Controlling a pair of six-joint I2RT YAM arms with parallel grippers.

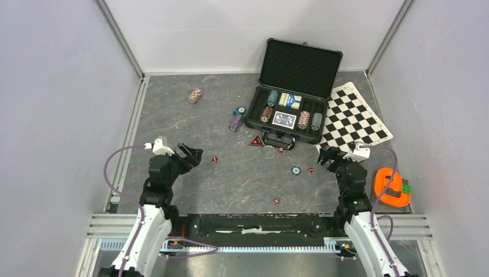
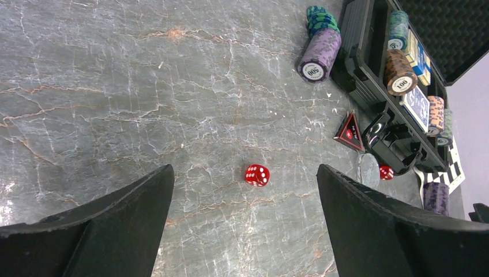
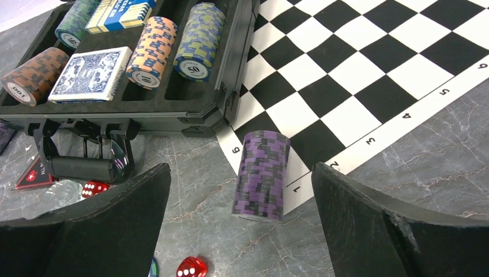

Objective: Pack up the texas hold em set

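Observation:
The black case (image 1: pixel 251 118) lies open at the back, lid (image 1: pixel 300 66) up, holding rolls of chips (image 3: pixel 150 52) and a blue card deck (image 3: pixel 90 74). Loose on the table are a pink roll (image 1: pixel 195 95), a purple roll (image 2: pixel 318 56), teal chips (image 1: pixel 239 110), a single chip (image 1: pixel 296 170), the red triangular marker (image 1: pixel 257 140) and red dice (image 1: pixel 277 201). My left gripper (image 2: pixel 243 168) hangs open above one die (image 2: pixel 257 175). My right gripper (image 3: pixel 241 167) is open too, with a purple chip roll lying just beyond its fingers, at the mat's corner.
A black-and-white checkered mat (image 1: pixel 354 118) lies right of the case, partly under it. An orange ring-shaped object (image 1: pixel 391 187) sits by the right wall. White walls and metal rails (image 1: pixel 130 144) enclose the table on three sides.

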